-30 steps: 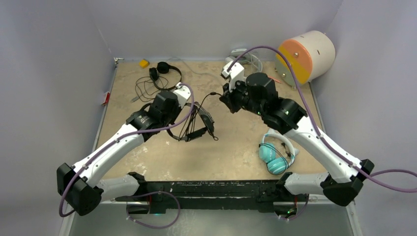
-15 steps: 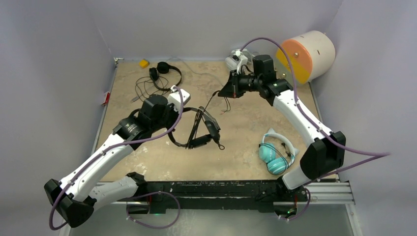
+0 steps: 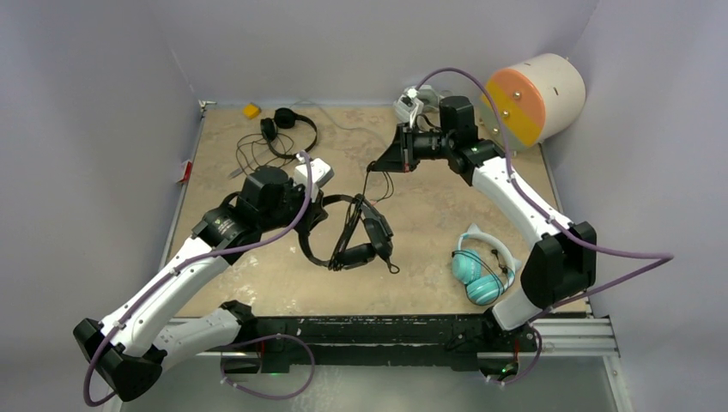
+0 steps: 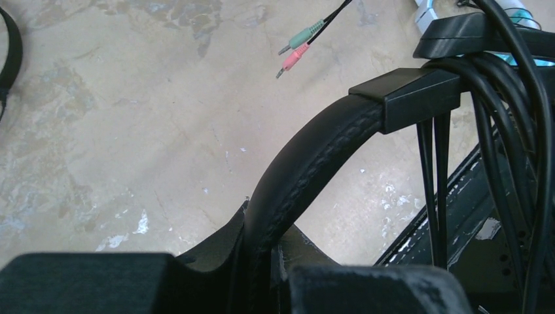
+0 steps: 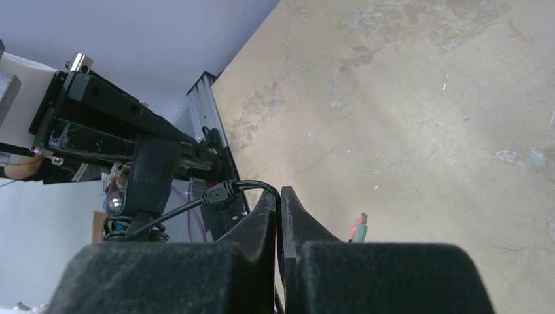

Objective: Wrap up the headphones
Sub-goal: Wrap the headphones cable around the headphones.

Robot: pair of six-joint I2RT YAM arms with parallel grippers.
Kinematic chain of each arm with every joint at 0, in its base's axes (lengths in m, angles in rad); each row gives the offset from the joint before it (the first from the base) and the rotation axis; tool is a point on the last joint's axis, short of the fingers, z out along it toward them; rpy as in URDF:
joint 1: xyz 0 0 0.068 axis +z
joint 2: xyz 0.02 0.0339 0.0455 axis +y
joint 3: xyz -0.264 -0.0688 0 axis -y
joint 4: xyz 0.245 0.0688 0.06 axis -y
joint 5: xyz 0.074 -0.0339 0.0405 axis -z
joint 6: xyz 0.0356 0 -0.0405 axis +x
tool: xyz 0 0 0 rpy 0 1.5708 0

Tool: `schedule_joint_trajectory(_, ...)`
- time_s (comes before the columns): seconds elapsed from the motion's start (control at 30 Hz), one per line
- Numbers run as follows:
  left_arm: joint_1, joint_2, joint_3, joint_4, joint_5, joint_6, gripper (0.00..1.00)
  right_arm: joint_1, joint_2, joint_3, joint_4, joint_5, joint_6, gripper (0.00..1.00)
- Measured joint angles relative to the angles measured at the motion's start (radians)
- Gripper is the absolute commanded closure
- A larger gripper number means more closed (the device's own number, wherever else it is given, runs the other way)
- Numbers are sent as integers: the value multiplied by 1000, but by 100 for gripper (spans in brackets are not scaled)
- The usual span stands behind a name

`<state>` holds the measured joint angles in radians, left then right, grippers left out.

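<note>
- Black headphones (image 3: 354,230) sit over the middle of the table (image 3: 429,219). The padded band (image 4: 307,163) arches up from the left gripper, with the ear cups on the side towards the table's near edge. Whether the cups touch the table: cannot tell.
- Cord (image 4: 487,124): several turns are wound over the band at its slider. One strand (image 3: 367,182) runs from there towards the table's far edge, up to the right gripper.
- Green and pink plugs (image 4: 298,51) hang loose at the cord's end, above the bare table top.
- Left gripper (image 3: 311,206): jaws narrow, clamped on the band's middle, left of table centre.
- Right gripper (image 5: 280,216): fingers pressed together with the thin cord pinched between them. It is above the table's far half.
- Teal headphones (image 3: 481,266), with a white band, lie on the table's near-right part, clear of both grippers.
- Second black pair (image 3: 288,129) lies with its cord loose by the table's far-left corner.
- Yellow block (image 3: 251,110) is at the table's far-left corner.
- Drum (image 3: 534,96), white with an orange face, lies on its side at the table's far-right corner.
</note>
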<state>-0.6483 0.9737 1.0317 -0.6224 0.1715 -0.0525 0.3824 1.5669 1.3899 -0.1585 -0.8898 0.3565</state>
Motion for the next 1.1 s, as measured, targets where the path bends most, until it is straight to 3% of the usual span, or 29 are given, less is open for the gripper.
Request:
schedule_joint_trajectory(0.47,1,10,-10,-3,26,-39,100,0,58,-122,164,-97,61,100)
schedule_joint_trajectory(1.1,1,49,-11,-9,87,-87,100,90,45,-312,321,-94,90,100)
